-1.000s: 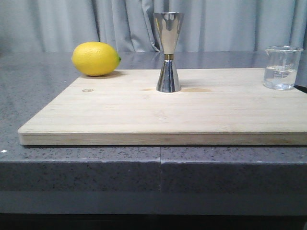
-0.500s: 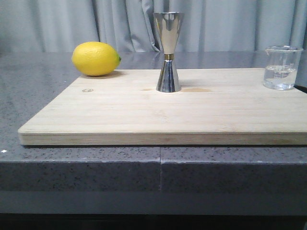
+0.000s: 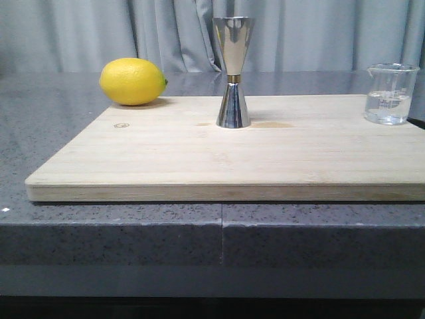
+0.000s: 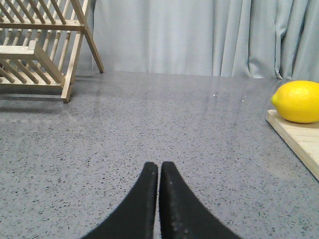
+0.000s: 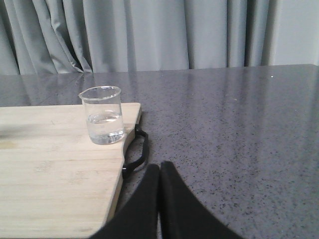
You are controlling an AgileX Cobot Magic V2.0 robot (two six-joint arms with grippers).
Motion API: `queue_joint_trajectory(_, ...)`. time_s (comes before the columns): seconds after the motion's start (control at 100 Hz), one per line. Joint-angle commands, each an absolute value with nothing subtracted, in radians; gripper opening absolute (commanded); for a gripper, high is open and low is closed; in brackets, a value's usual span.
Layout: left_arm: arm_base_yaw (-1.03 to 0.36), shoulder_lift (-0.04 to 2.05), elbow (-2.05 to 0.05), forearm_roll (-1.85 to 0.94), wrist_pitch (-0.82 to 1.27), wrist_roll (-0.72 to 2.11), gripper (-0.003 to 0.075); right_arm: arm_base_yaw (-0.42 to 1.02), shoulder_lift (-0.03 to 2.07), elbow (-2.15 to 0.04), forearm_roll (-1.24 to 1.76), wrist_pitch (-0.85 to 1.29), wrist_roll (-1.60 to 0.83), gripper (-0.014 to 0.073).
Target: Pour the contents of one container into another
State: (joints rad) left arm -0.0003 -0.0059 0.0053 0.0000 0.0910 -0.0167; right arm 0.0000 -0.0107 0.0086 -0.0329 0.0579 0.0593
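The clear glass beaker [image 3: 390,94] stands upright at the far right corner of the wooden board [image 3: 199,159], partly filled with clear liquid. It shows again in the right wrist view, the beaker [image 5: 102,115] near the board's corner. The steel jigger [image 3: 233,72] with a gold waist band stands upright at the board's back middle. My right gripper [image 5: 159,168] is shut and empty over the grey counter, short of the beaker and beside the board's edge. My left gripper [image 4: 159,167] is shut and empty over bare counter, left of the board. Neither gripper shows in the front view.
A yellow lemon [image 3: 132,81] lies at the board's back left corner, also visible as the lemon [image 4: 297,101] in the left wrist view. A wooden dish rack [image 4: 42,47] stands far left. A black handle loop [image 5: 137,153] hangs off the board's right end. Grey curtains close the back.
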Motion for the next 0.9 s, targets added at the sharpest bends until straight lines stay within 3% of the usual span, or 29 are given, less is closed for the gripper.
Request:
queue_joint_trajectory(0.0, -0.006, -0.028, 0.025, 0.0, 0.017, -0.018, -0.0021, -0.005, -0.029, 0.037, -0.035, -0.011, 0.059, -0.0069)
queue_joint_trajectory(0.89, -0.006, -0.028, 0.025, -0.011, 0.009, -0.018, -0.0021, -0.005, -0.029, 0.037, -0.035, -0.011, 0.059, -0.0069)
